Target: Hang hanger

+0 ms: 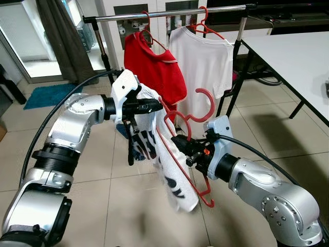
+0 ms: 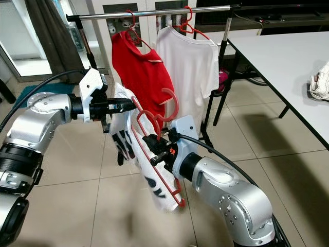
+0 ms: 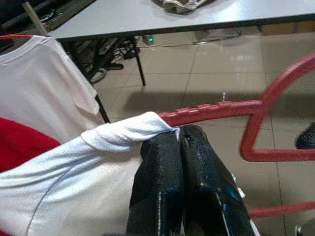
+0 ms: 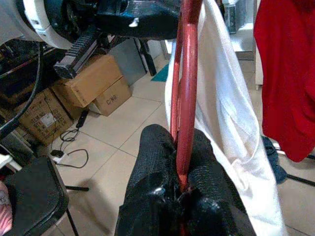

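A red plastic hanger [image 1: 205, 99] carries a white shirt with black print [image 1: 172, 175] and is held tilted in the air between my arms, below and in front of the metal clothes rail [image 1: 169, 13]. My left gripper [image 1: 157, 106] is shut on the shirt's shoulder where it wraps the hanger's upper end [image 3: 211, 110]. My right gripper [image 1: 181, 143] is shut on the hanger's red bar [image 4: 187, 88] lower down. The hook points up, well below the rail.
A red shirt [image 1: 154, 69] and a white shirt [image 1: 203, 56] hang on the rail on red hangers. A white table [image 1: 293, 51] stands at the right with a bundle of cloth [image 2: 320, 82] on it. Cardboard boxes [image 4: 93, 78] and a teal mat [image 1: 46, 95] lie on the tiled floor.
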Controlling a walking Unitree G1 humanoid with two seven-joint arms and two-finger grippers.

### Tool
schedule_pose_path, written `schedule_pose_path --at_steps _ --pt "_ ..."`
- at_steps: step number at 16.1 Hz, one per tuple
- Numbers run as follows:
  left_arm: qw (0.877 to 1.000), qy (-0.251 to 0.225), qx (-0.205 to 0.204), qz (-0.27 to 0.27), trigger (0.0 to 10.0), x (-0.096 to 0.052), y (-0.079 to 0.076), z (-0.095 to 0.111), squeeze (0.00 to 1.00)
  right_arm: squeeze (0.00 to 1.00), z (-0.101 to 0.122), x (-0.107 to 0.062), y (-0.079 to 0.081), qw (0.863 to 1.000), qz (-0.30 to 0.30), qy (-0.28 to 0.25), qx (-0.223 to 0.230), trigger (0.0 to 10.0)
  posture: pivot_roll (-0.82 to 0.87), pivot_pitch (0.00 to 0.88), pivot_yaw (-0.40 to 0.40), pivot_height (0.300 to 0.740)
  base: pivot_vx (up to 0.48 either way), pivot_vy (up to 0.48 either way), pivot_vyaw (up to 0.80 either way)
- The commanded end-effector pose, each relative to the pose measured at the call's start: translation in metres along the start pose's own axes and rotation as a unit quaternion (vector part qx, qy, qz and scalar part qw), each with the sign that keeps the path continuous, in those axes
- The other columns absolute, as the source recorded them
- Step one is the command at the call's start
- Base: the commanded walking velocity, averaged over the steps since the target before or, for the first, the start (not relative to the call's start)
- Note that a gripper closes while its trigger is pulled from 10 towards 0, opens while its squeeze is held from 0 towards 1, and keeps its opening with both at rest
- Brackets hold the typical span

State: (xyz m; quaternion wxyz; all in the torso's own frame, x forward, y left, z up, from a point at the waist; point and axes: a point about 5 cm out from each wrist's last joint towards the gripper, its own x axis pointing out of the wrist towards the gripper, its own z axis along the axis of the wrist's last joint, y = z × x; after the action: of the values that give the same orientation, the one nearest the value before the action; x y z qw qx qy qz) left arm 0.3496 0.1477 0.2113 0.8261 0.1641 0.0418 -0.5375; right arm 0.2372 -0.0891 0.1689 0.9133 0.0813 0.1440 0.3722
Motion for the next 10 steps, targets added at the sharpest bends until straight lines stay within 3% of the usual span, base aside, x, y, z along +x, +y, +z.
schedule_pose_path --at_steps 1,2,3,6,7,10 --pt "1.0 -0.012 0.012 -0.018 0.0 0.001 -0.003 0.009 0.0 0.0 -0.004 0.002 0.003 1.0 0.015 0.008 0.006 0.0 -0.18 0.0 0.105 0.74 0.0 0.0 0.0" --pt "1.0 -0.013 0.011 -0.019 0.0 0.001 -0.004 0.009 0.0 0.0 -0.004 0.002 0.002 1.0 0.014 0.006 0.007 0.0 -0.18 0.0 0.105 0.74 0.0 0.0 0.0" --pt "1.0 -0.01 0.012 -0.017 10.0 0.001 -0.004 0.009 0.0 0.0 -0.004 0.002 0.002 1.0 0.012 0.005 0.007 0.0 -0.18 0.0 0.105 0.74 0.0 0.0 0.0" --pt "1.0 -0.004 0.003 -0.004 10.0 -0.002 -0.003 0.008 0.0 0.0 -0.003 0.003 -0.001 1.0 0.003 0.0 0.006 0.0 -0.18 0.0 0.108 0.74 0.0 0.0 0.0" --pt "1.0 -0.004 0.002 0.009 10.0 -0.005 0.0 0.008 1.0 0.0 -0.002 0.003 -0.002 1.0 -0.001 -0.003 0.006 0.0 -0.18 0.0 0.108 0.74 0.0 0.0 0.0" --pt "1.0 0.005 0.0 -0.004 10.0 -0.011 -0.002 0.007 1.0 0.0 -0.001 0.003 -0.004 1.0 -0.006 -0.006 0.005 0.0 -0.18 0.0 0.105 0.74 0.0 0.0 0.0"
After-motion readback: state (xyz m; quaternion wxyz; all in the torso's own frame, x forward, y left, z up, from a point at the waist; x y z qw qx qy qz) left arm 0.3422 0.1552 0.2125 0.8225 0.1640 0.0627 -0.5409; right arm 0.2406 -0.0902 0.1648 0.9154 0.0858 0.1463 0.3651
